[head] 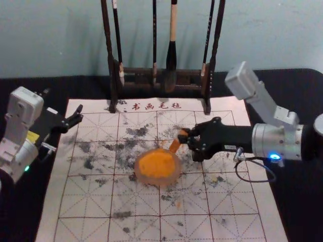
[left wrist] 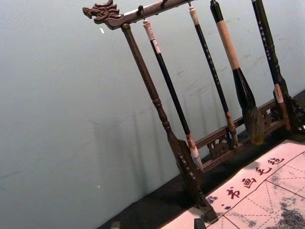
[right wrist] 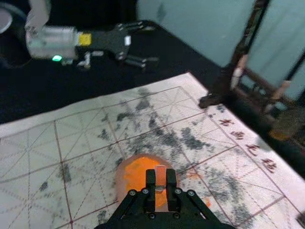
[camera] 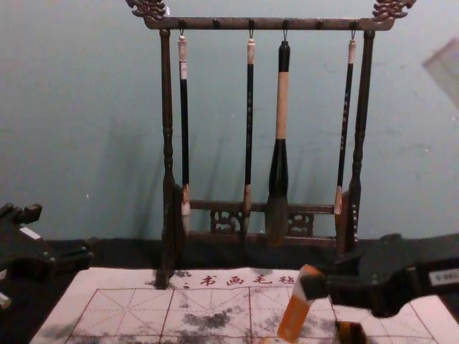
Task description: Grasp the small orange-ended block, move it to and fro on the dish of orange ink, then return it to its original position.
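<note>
My right gripper (head: pixel 185 137) is at the upper right of the ink dish (head: pixel 157 167), shut on the orange-ended block (head: pixel 174 146). The block slants down toward the dish's rim; whether it touches the ink cannot be told. In the chest view the block (camera: pixel 292 319) hangs tilted, orange end down, from the right gripper (camera: pixel 313 284). The right wrist view has the block (right wrist: pixel 160 177) between the fingers of the gripper (right wrist: pixel 161 191), over the orange dish (right wrist: pixel 135 172). My left gripper (head: pixel 63 105) stays parked open at the left; its tips edge into the left wrist view (left wrist: pixel 157 224).
A dark wooden rack (head: pixel 136 75) with hanging brushes stands behind the mat. The ink-stained gridded felt mat (head: pixel 86 196) lies under the dish. Beneath the right gripper is a small dark object (camera: pixel 351 332) with an orange-yellow patch.
</note>
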Controlling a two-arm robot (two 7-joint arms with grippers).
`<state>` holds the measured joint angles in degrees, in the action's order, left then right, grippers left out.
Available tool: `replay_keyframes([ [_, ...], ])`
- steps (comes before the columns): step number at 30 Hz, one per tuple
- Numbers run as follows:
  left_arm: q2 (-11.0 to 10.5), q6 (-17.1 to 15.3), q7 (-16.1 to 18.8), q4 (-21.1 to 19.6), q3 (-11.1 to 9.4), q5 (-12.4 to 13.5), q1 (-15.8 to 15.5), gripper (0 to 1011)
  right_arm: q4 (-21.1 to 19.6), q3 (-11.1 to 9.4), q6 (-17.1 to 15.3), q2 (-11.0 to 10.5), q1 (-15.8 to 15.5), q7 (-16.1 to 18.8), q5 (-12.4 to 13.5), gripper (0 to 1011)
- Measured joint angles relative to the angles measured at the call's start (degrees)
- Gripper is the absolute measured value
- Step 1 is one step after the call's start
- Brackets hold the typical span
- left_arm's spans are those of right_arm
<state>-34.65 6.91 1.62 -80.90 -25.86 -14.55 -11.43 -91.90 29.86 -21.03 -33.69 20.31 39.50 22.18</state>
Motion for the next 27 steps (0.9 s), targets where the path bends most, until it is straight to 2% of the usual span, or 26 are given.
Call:
replay_keyframes([
  [3,0.0,0.0,0.0,0.0,0.0,0.0,0.0,1001,2.6,2.6,1.15,0.06,2.73,2.62,-0.96,104],
  [6,0.0,0.0,0.0,0.0,0.0,0.0,0.0,1001,4.5,4.41,1.81,0.34,4.68,3.94,-1.75,104],
  [7,0.0,0.0,0.0,0.0,0.0,0.0,0.0,1001,4.5,4.41,1.81,0.34,4.68,3.94,-1.75,104],
  [12,0.0,0.0,0.0,0.0,0.0,0.0,0.0,1001,8.36,7.74,2.55,1.51,8.34,5.61,-3.29,104],
  [19,0.0,0.0,0.0,0.0,0.0,0.0,0.0,1001,12.97,10.55,2.96,3.74,12.21,6.07,-4.49,104],
  [27,0.0,0.0,0.0,0.0,0.0,0.0,0.0,1001,16.84,12.87,3.4,5.78,15.27,5.82,-5.32,104],
])
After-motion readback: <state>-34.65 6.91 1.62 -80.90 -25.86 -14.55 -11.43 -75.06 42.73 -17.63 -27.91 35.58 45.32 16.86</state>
